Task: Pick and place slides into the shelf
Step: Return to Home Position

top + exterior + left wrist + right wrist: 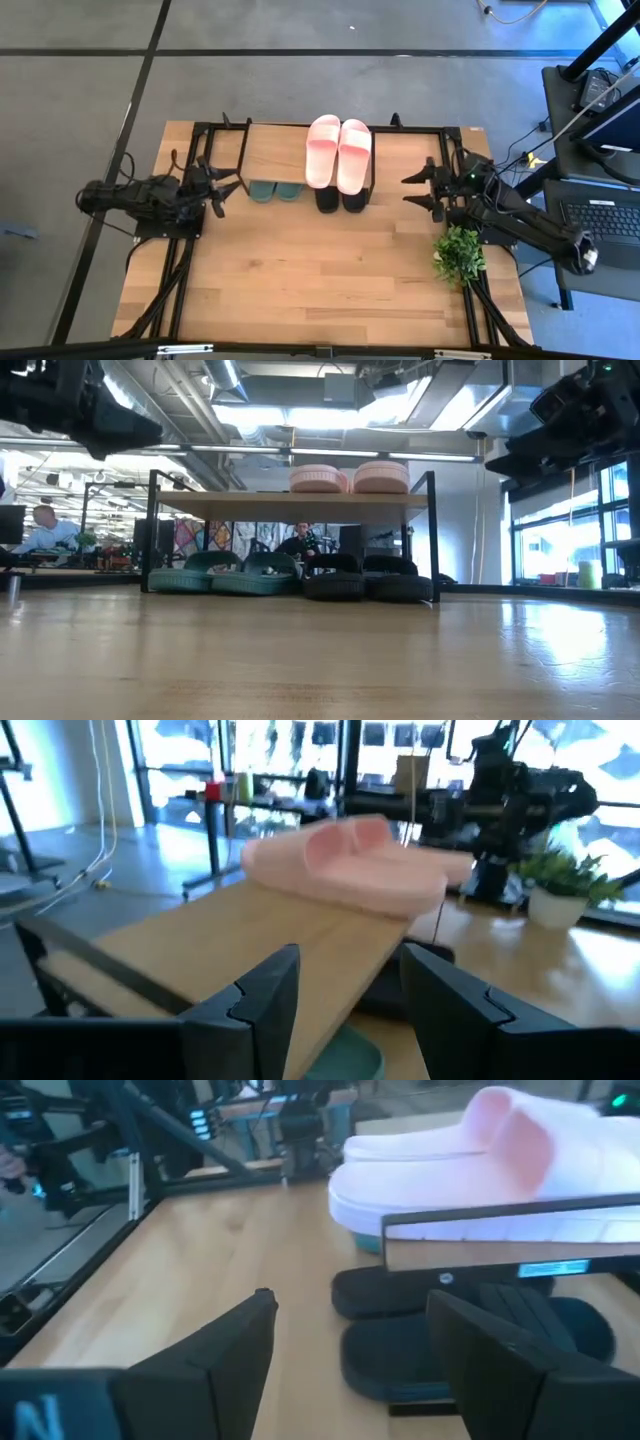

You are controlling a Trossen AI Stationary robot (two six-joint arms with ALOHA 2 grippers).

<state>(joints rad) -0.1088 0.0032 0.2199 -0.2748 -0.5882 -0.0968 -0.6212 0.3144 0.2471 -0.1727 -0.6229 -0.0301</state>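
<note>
You see the shelf (275, 150) standing at the far side of the table (300, 280), between the two arms, with all three pairs on or under it. The pink slides (338, 152) lie side by side on the top board, toward its right end, their near ends reaching past the board's near edge. Under the board, the green slides (275, 190) sit toward the left and the black slides (340, 200) just beside them on the right, directly beneath the pink pair. From above only their near ends show, while the low view shows both pairs resting on the tabletop inside the black wire frame. Your left gripper (230, 188) hovers just off the shelf's left end, fingers pointing at it, jaws part open and holding nothing; its wrist view looks along the top board to the pink pair. Your right gripper (408, 190) hovers just off the right end, facing the left one, jaws likewise part open and empty. In the low view both hang well above the tabletop. A potted plant (459, 253) stands on the table beside the right arm, nearer than the shelf. Beyond the table a person (40, 525) sits at a desk.
</note>
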